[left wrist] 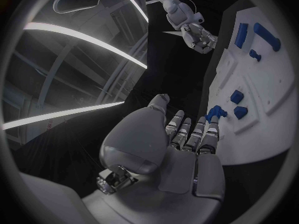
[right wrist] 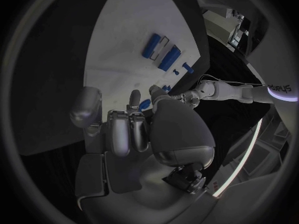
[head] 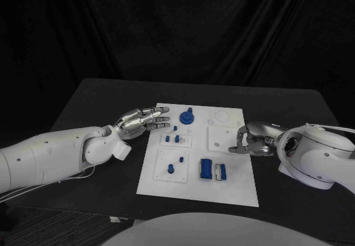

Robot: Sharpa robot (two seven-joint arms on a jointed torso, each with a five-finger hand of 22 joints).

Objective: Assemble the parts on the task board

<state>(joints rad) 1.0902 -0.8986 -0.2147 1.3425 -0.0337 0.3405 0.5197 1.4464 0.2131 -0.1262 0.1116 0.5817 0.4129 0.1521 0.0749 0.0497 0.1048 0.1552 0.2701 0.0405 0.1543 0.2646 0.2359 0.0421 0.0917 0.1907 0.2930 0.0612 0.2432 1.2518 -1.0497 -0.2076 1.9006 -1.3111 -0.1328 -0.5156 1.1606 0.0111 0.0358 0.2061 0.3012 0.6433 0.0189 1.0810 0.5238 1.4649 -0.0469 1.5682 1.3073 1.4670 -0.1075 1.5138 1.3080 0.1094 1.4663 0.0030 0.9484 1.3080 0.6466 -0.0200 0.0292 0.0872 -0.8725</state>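
The white task board (head: 222, 189) lies in the middle of the black table. On it are a round blue part with a peg (head: 186, 117), two small blue pieces (head: 172, 138), a blue peg (head: 172, 167) and two blue blocks (head: 211, 169). My left hand (head: 140, 122) hovers at the board's far left edge with straight fingers, holding nothing. In the left wrist view its fingertips (left wrist: 212, 129) lie just short of the round blue part (left wrist: 215, 112). My right hand (head: 250, 139) sits at the board's right edge with fingers curled in and nothing in them; the right wrist view shows the same curled hand (right wrist: 131, 129).
Black table surface (head: 96, 102) surrounds the board on all sides. A dark curtain hangs behind the table. The right wrist view shows the board (right wrist: 124, 35) with the blue blocks (right wrist: 161, 49) and my left hand (right wrist: 187, 97) beyond it.
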